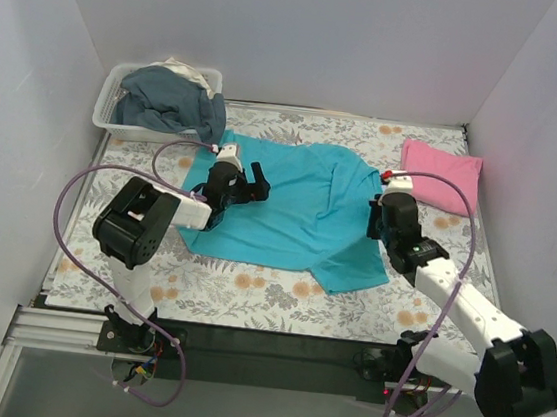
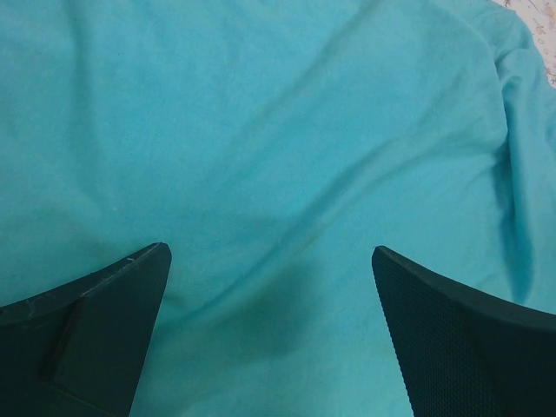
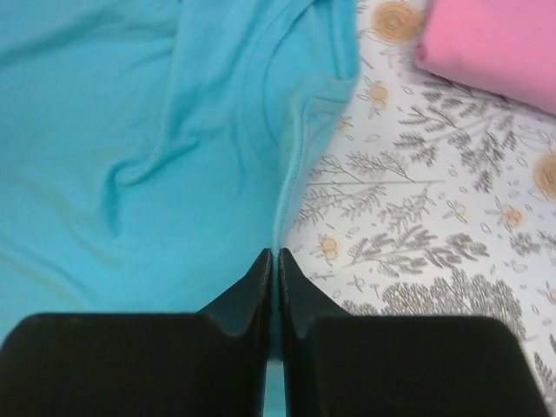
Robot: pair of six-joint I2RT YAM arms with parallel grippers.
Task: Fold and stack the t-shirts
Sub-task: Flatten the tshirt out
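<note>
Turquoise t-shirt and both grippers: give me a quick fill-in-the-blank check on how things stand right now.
1. The right gripper is ____ on the edge of the turquoise t-shirt.
2. The left gripper hovers over that shirt with its jaws ____.
3. The folded t-shirt lying apart, to the right of the turquoise one, is coloured ____.

Missing words: shut; open; pink.

A worktop (image 1: 249, 294) covered in pale cloth printed with grey leaves and orange flowers. At its far left corner sits a clear plastic bin (image 1: 106, 113), heaped with a crumpled blue-grey garment (image 1: 170, 104) and a cream cloth (image 1: 191, 71). White walls (image 1: 309, 31) stand around.
</note>
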